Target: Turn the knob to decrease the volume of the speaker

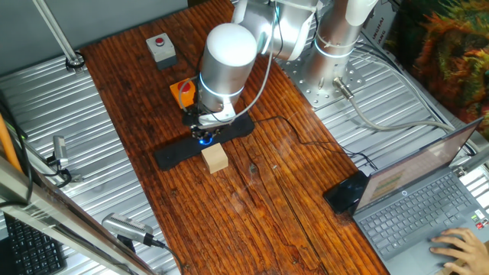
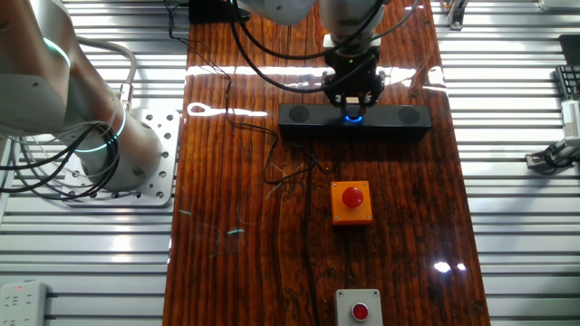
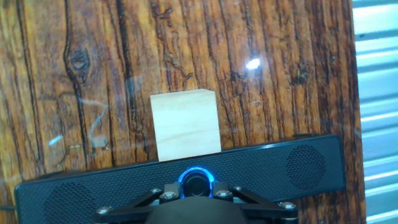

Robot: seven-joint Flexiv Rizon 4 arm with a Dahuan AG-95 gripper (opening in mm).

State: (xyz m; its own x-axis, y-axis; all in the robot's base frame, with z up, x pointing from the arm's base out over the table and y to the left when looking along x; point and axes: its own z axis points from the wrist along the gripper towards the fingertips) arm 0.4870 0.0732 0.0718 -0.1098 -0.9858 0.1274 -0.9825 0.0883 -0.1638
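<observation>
The speaker (image 1: pixel 172 155) is a long black bar lying across the wooden table; it also shows in the other fixed view (image 2: pixel 308 119) and in the hand view (image 3: pixel 298 165). The knob (image 3: pixel 196 182), ringed with blue light, sits at its centre and glows under the hand in both fixed views (image 1: pixel 205 140) (image 2: pixel 353 116). My gripper (image 3: pixel 196 190) is straight above the knob, with one finger close against each side of it, shut on it. The arm hides part of the knob in the fixed views.
A tan wooden block (image 3: pixel 185 124) stands against the speaker's front side (image 1: pixel 215 158). An orange-housed red button (image 2: pixel 352 201) and a grey box with a red button (image 2: pixel 360 310) lie behind the speaker. A laptop (image 1: pixel 428 198) and a phone (image 1: pixel 345 192) are at the table's right.
</observation>
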